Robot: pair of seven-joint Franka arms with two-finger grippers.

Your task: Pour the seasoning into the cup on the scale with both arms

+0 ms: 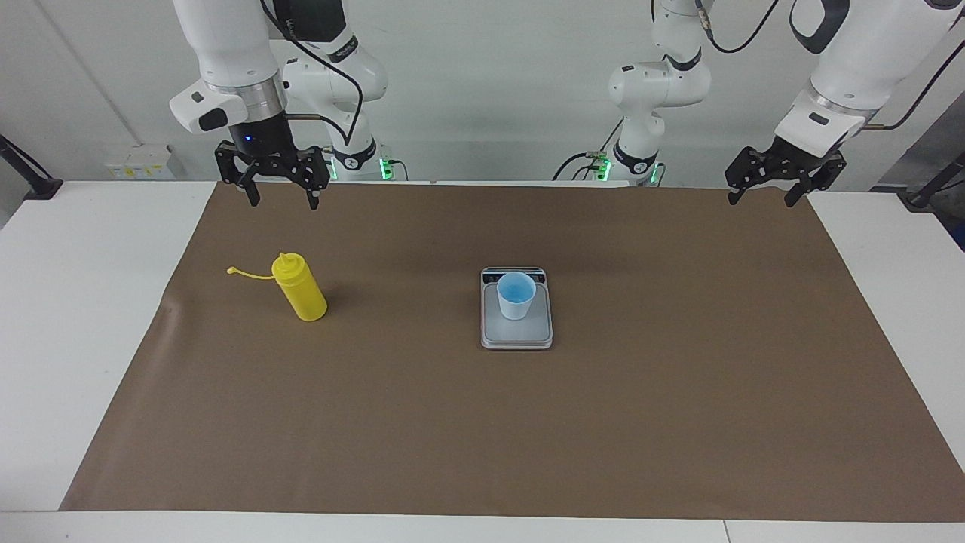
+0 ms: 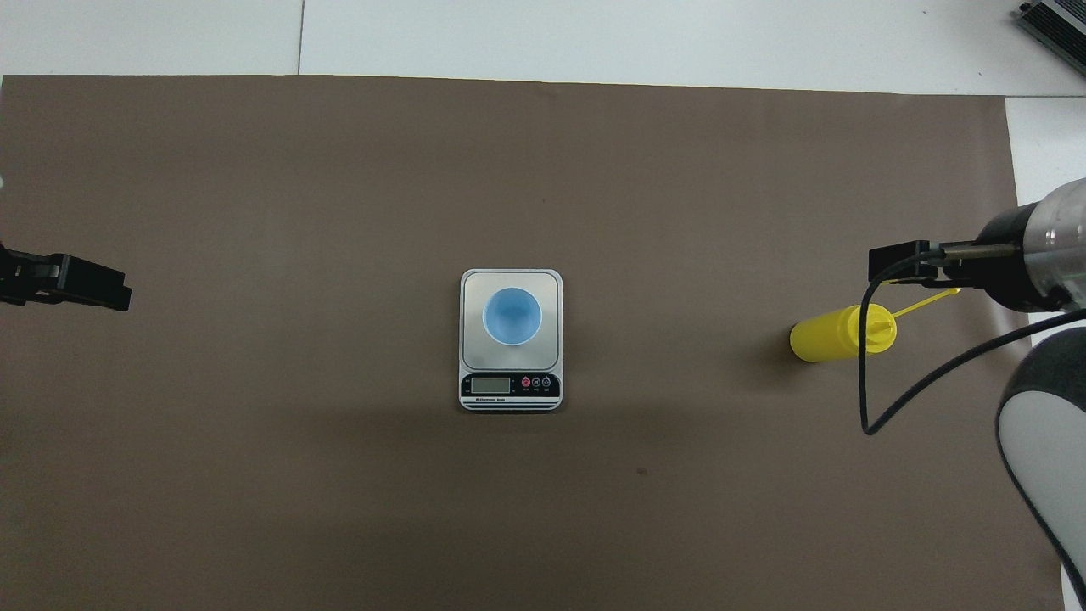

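The yellow seasoning bottle stands upright on the brown mat toward the right arm's end, its cap trailing on a thin tether; it also shows in the overhead view. The light-blue cup stands on the silver scale at the mat's middle. My right gripper hangs open and empty, pointing down, over the mat close to the bottle and clear of it. My left gripper is open and empty, raised over the mat's corner at the left arm's end.
The brown mat covers most of the white table. The scale's dark display strip faces the robots. A black cable from the right arm hangs across the bottle's nozzle in the overhead view.
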